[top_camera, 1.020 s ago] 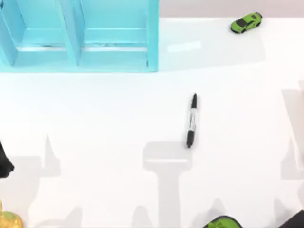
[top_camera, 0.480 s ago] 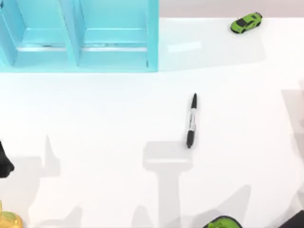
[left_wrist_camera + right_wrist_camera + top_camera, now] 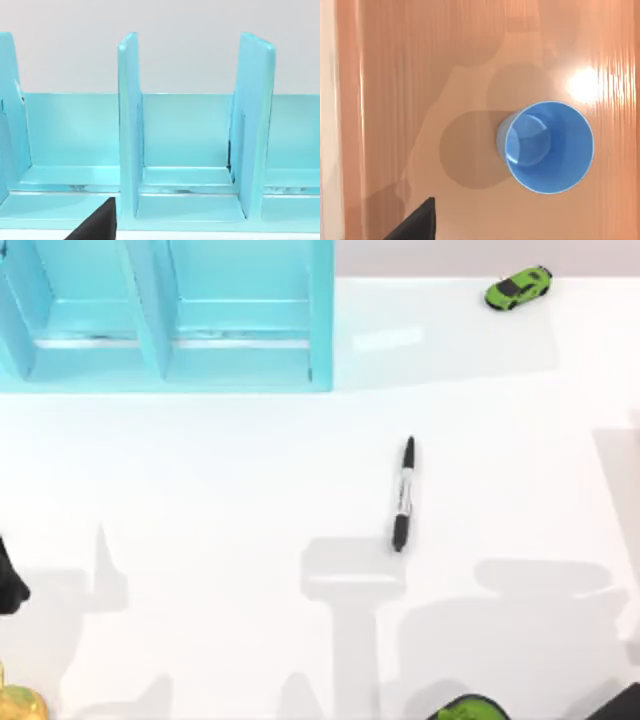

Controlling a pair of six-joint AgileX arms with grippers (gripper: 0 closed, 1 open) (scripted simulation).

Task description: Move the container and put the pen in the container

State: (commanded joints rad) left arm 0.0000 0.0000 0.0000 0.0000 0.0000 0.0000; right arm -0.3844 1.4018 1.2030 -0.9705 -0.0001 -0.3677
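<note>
Nearest the table's front edge, a green obj. (image 3: 468,707) at lower right and a yellow obj. (image 3: 18,703) at lower left are seen in part; neither can be identified. A dark piece of the left arm (image 3: 10,580) is seen at the table's left edge, apparently parked; whether either gripper's fingers are apart or together cannot be told. Farther in, approx. mid-table, the pen (image 3: 403,494) lies flat on the white table (image 3: 200,500), cap end toward the front, nothing touching it. At the back, the turquoise shelf unit (image 3: 170,315) sits at left and a green toy car (image 3: 519,287) at far right. The container (image 3: 549,146) is seen from above by the right wrist cam: upright, mouth open, empty, standing on an orange-brown wood-like surface (image 3: 420,75). Judged progress: nothing done yet. Container not gripped or moved, pen not picked up; both steps remain.
</note>
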